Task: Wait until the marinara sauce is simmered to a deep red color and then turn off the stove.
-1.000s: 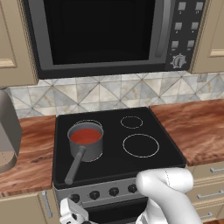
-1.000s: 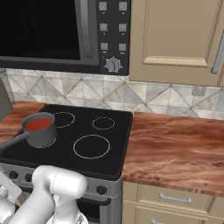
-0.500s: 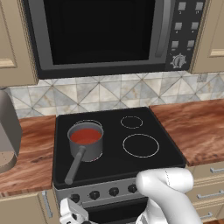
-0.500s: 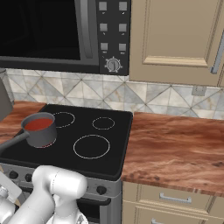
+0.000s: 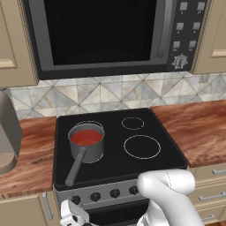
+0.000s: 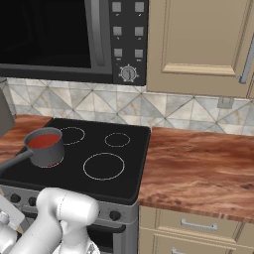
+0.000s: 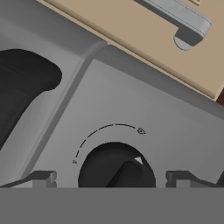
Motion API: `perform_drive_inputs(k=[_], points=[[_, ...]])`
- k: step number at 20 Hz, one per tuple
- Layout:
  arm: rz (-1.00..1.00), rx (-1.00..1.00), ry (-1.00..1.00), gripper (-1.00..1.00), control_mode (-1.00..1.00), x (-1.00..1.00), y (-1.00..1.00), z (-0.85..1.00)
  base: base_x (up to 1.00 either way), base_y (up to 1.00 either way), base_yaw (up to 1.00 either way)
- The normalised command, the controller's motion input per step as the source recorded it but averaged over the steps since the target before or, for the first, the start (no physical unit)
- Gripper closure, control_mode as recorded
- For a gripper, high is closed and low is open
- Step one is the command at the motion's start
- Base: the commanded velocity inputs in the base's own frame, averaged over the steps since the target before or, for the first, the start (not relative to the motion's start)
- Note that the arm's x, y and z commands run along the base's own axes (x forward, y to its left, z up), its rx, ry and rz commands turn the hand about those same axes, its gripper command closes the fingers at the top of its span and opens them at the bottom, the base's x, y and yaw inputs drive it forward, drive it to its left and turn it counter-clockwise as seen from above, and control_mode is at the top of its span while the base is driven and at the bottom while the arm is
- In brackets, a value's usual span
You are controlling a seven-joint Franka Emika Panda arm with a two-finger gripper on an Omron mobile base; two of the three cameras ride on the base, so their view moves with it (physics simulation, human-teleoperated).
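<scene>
**Saucepan of red sauce on a black cooktop, robot hand at a knob**

A black glass stove point(image 5: 115, 145) sits between two wood-grain bench point(image 6: 198, 168) sections, under a large microwave point(image 5: 106, 35) and beige cabinets. A grey saucepan point(image 5: 86, 145) on the front-left burner holds the marinara sauce point(image 5: 86, 137). The gripper point(image 7: 111, 177) faces a black knob point(image 7: 117, 171), jaws released, one fingertip on either side.
</scene>
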Motion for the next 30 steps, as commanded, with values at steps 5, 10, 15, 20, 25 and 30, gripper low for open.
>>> perform_drive_inputs(k=[5,10,15,20,25,30], points=[[0.0,0.0,0.0,-1.0,-1.0,0.0,0.0,0.0,0.0,0.0,0.0],[0.0,0.0,0.0,-1.0,-1.0,0.0,0.0,0.0,0.0,0.0,0.0],[0.0,0.0,0.0,-1.0,-1.0,0.0,0.0,0.0,0.0,0.0,0.0],[0.0,0.0,0.0,-1.0,-1.0,0.0,0.0,0.0,0.0,0.0,0.0],[0.0,0.0,0.0,-1.0,-1.0,0.0,0.0,0.0,0.0,0.0,0.0],[0.0,0.0,0.0,-1.0,-1.0,0.0,0.0,0.0,0.0,0.0,0.0]])
